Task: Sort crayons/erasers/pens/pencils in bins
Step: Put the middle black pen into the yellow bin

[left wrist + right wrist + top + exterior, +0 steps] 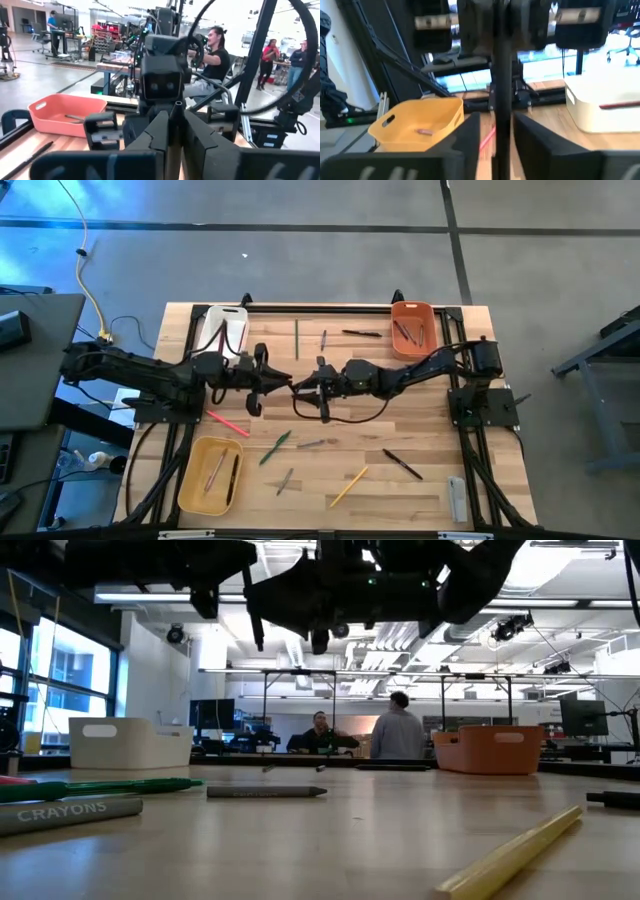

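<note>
Both arms meet above the table's middle. My left gripper [283,383] is shut on a thin dark stick [177,117] that stands upright. My right gripper [308,390] faces it from the right and is open. Its fingers [470,142] stand on either side of the same stick [502,100], with gaps showing. The white bin [222,328] sits far left, the orange bin [412,327] far right, the yellow bin [210,473] near left. Loose sticks lie flat on the wood: green [296,338], black [362,333], pink [227,422], yellow [348,486]. My left gripper pinches the dark stick's shaft [176,131] between its two fingers. The fingers lie level, come from the table's left and cross the stick. The stick stands upright, its top end [178,105] above the fingers, lifted clear of the table.
More sticks lie near the front: green [275,448], grey [315,444], black [402,464]. A grey flat bar [456,498] rests at the near right corner. Sticks lie in the yellow and orange bins. People sit and stand in the room beyond the table [398,730].
</note>
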Action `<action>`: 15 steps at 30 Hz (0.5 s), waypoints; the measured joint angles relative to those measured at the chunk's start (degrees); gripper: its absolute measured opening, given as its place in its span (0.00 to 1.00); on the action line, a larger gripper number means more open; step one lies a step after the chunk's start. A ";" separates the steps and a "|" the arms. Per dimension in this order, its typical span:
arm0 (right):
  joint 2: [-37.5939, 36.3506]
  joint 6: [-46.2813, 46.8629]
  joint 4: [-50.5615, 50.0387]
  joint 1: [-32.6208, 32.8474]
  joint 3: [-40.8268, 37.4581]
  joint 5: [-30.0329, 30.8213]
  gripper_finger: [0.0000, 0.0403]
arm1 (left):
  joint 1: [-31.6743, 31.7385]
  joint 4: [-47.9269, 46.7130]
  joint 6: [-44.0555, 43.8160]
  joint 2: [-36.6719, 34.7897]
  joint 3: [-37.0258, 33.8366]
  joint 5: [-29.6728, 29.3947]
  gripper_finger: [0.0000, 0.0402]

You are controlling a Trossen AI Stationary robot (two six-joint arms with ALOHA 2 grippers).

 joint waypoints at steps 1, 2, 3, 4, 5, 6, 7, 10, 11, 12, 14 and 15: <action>-0.40 -0.21 -1.06 0.00 0.00 0.00 0.31 | 0.06 -0.91 0.01 -0.32 0.46 0.06 0.04; -1.21 -0.48 -3.05 0.00 0.00 0.00 0.34 | 0.06 -2.72 0.22 -0.74 1.15 0.04 0.04; -2.18 -1.19 -5.24 0.00 0.00 0.00 0.37 | 0.08 -5.13 0.77 -1.08 2.16 0.02 0.04; -3.47 -2.09 -7.88 0.00 0.00 -0.01 0.40 | 0.10 -8.23 1.66 -1.48 3.45 -0.05 0.03; -4.98 -3.41 -11.17 0.00 0.00 0.00 0.43 | 0.10 -11.34 2.71 -1.77 4.80 -0.28 0.03; -6.66 -5.02 -14.50 0.00 0.00 0.01 0.45 | 0.20 -14.52 3.67 -1.85 6.39 -0.60 0.03; -8.58 -6.48 -18.72 -0.02 0.00 0.21 0.47 | 0.44 -18.09 4.30 -1.96 8.07 -0.75 0.03; -13.93 -10.13 -30.50 -0.11 0.00 3.58 0.49 | 1.66 -28.14 4.39 -2.08 13.01 -0.83 0.03; -15.50 -11.42 -34.23 -0.13 -0.02 4.35 0.48 | 1.98 -31.17 3.96 -2.08 14.46 -0.94 0.03; -16.74 -12.87 -37.98 -0.13 -0.02 5.17 0.46 | 2.27 -33.93 3.22 -2.00 15.76 -1.08 0.03; -18.27 -15.10 -44.15 -0.14 -0.04 5.97 0.40 | 2.70 -39.57 1.36 -1.98 17.91 -1.05 0.03; -18.46 -15.65 -45.91 -0.23 -0.31 6.33 0.36 | 2.70 -42.35 0.23 -1.96 19.05 -1.03 0.03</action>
